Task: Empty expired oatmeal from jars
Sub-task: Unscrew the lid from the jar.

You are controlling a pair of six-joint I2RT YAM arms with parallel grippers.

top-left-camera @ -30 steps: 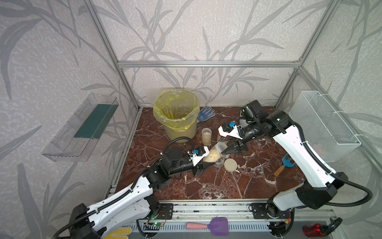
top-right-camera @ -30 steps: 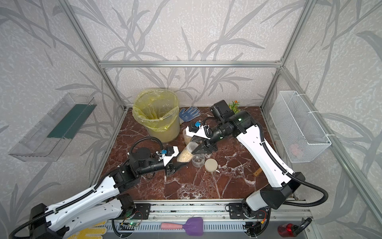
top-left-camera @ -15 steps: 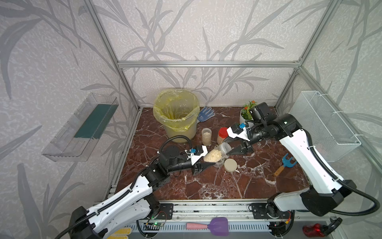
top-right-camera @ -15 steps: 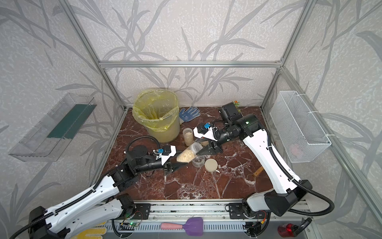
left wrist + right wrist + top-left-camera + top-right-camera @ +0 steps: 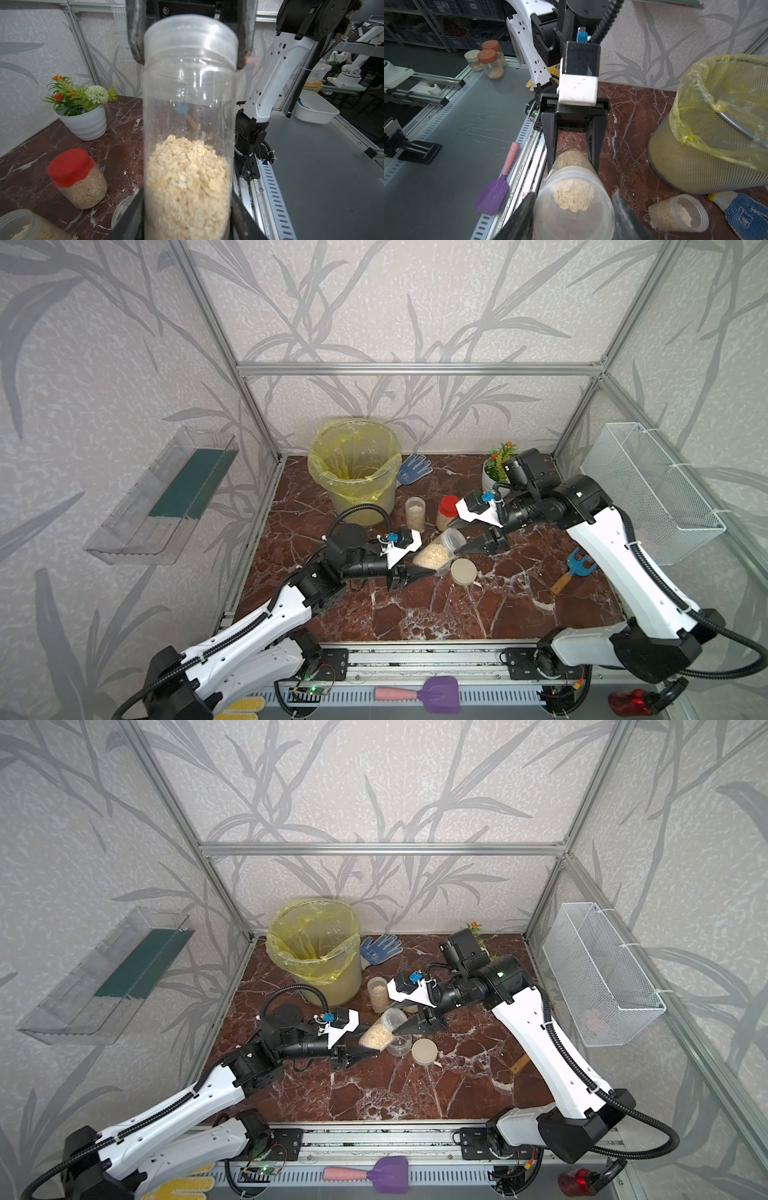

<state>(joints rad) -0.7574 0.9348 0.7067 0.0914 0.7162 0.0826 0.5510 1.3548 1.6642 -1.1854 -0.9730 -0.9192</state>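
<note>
A slim clear jar (image 5: 436,552) (image 5: 379,1031) hangs tilted over the marble floor, its lower half full of pale oatmeal (image 5: 188,176). My left gripper (image 5: 419,563) (image 5: 188,218) is shut on its base end. My right gripper (image 5: 456,537) (image 5: 573,214) is shut on the clear lid (image 5: 190,35) at the other end, one finger on each side. Another slim jar (image 5: 414,512) and a red-capped jar (image 5: 446,512) stand upright beside the bucket. A squat jar (image 5: 400,1045) stands open under the held jar, with its beige lid (image 5: 463,571) next to it.
The bucket with a yellow liner (image 5: 353,464) stands at the back left, a blue glove (image 5: 413,466) beside it. A white flower pot (image 5: 492,479) sits behind my right wrist. A blue hand tool (image 5: 575,568) lies to the right. A wire basket (image 5: 648,489) hangs on the right wall.
My right wrist swung a little to the right, uncovering the flower pot, with its fingers still at the lid. My left gripper and the jar rose slightly.
</note>
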